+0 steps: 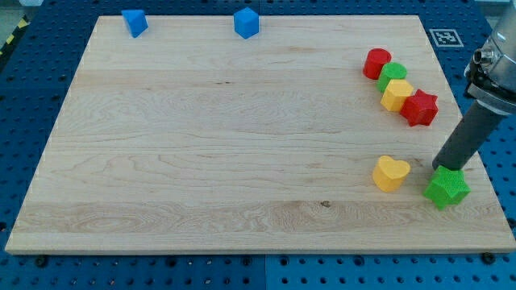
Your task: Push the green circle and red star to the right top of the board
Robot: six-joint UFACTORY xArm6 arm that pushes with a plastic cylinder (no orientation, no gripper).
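Observation:
The green circle lies at the view's right, wedged between a red round block above-left and a yellow block below. The red star touches that yellow block on its right side. My tip is the lower end of a dark rod at the view's lower right. It rests against the top of a green star, well below the red star and the green circle.
A yellow heart lies left of the green star. Two blue blocks sit near the board's top edge. The arm's body hangs over the board's right edge.

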